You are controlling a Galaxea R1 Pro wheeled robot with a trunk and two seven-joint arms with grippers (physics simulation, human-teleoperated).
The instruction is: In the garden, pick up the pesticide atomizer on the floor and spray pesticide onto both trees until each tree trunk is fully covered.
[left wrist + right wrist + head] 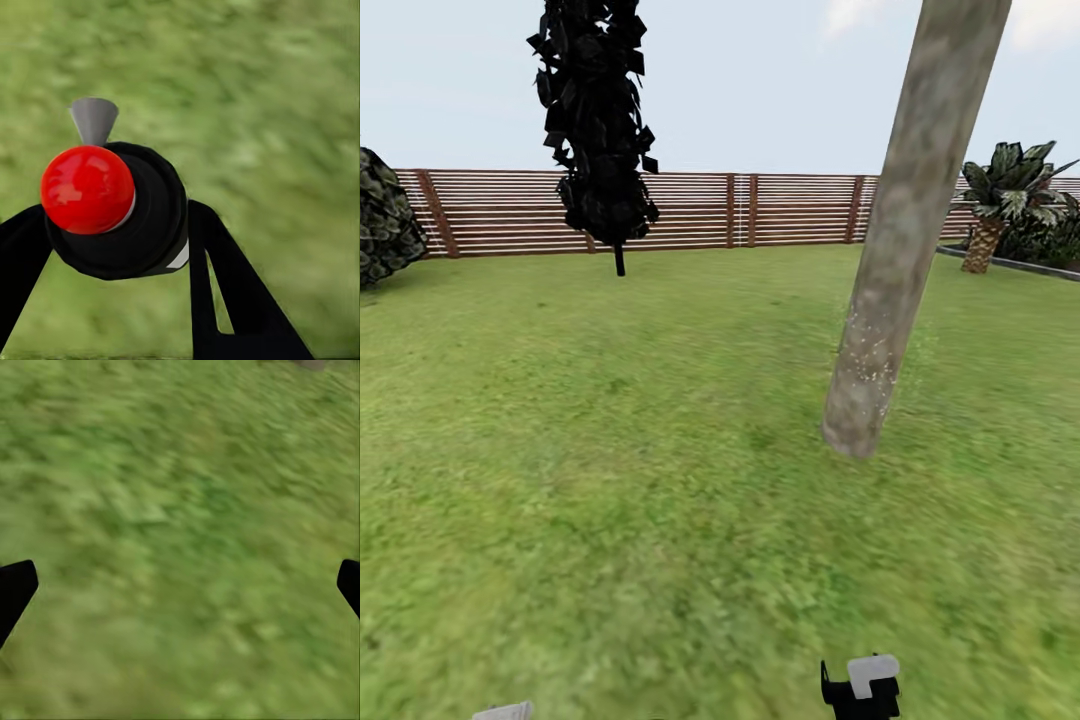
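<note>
left hand (112, 247) is clenched around the pesticide atomizer (120, 214): in the left wrist view its two black fingers (225, 285) press the dark body from either side, and the red dot (86, 189) on the cap faces the camera. a small grey nozzle (94, 120) juts out sideways from just behind the cap. so the can's long axis runs along the fingers, toward the wrist camera at one end and the lawn (610, 480) at the other, while the nozzle points across that axis, out over blurred grass and not clearly at anything.

further right in the head view stands one of the tree trunks (905, 230), a mottled tan-grey column rising from the grass, with a scatter of pale specks on its lower part, possibly spray. whether the whole trunk is covered cannot be judged.

to do this step well, the nozzle, not the cap, should be turned to face the bark, then swept up and down the column, then around it, so no side is missed. the grip should stay firm.

right hand (180, 585) is released and empty, its dark fingertips (15, 589) wide apart over the grass. a black part with a pale block at the bottom edge of the head view is probably that arm.
</note>
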